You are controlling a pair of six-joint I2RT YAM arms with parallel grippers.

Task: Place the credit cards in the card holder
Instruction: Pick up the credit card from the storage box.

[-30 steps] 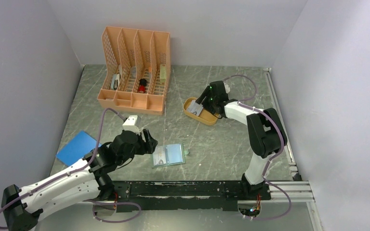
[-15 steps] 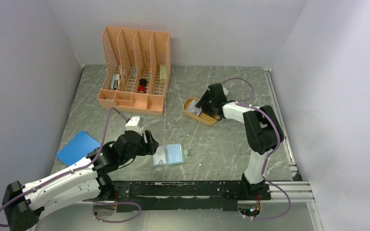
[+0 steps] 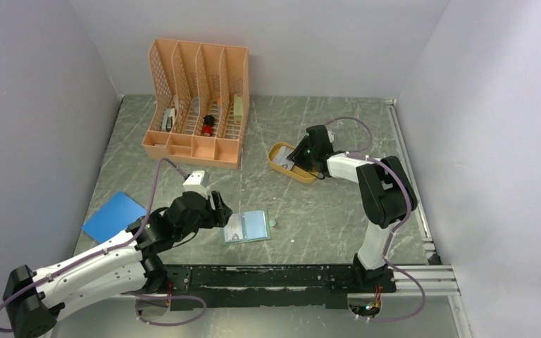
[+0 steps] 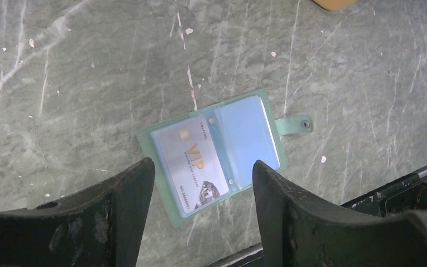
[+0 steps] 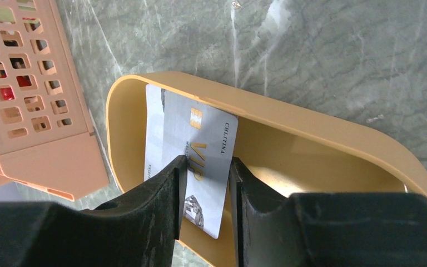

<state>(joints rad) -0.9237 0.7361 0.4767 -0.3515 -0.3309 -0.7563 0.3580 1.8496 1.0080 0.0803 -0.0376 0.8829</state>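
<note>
Left pincer (image 4: 203, 169) wide above card holder (image 4: 244, 139), right pincer (image 5: 207, 165) narrow over credit card (image 5: 214, 136)

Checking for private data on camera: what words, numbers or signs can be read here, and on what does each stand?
"VIP": gold letters on the pale grey card in the left pocket of the open teal folding card holder.
"VIP": partly hidden behind the right pincer, on the top pale grey card in the orange oval tray.
Small print and the number line on both cards: too blurred to read surely.
</note>
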